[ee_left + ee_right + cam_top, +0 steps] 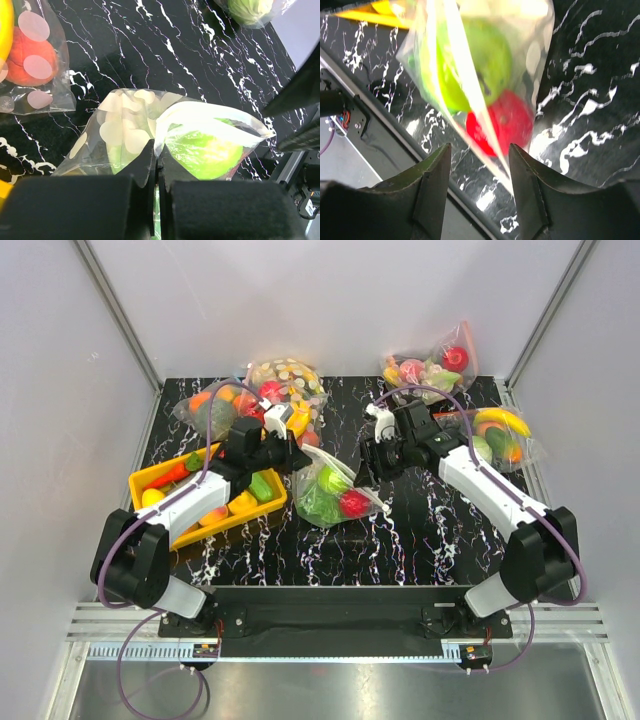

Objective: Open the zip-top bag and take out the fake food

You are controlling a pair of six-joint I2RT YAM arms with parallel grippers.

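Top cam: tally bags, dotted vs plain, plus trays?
Dotted bags: 2, the zip-top bag and the back-centre bag
Plain clear bags: 3, back-left bag, back-right bag, far-right bag
Yellow tray: 1
Total: 6

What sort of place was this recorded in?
Likely a robotics lab cell: two arms bolted at a black marbled table, plain white walls around it, and staged bags of plastic food, the zip-top bag among them.

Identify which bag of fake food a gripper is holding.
The polka-dot zip-top bag in the middle, holding the fake food: the left gripper pinches its edge. The other bags lie ungripped.
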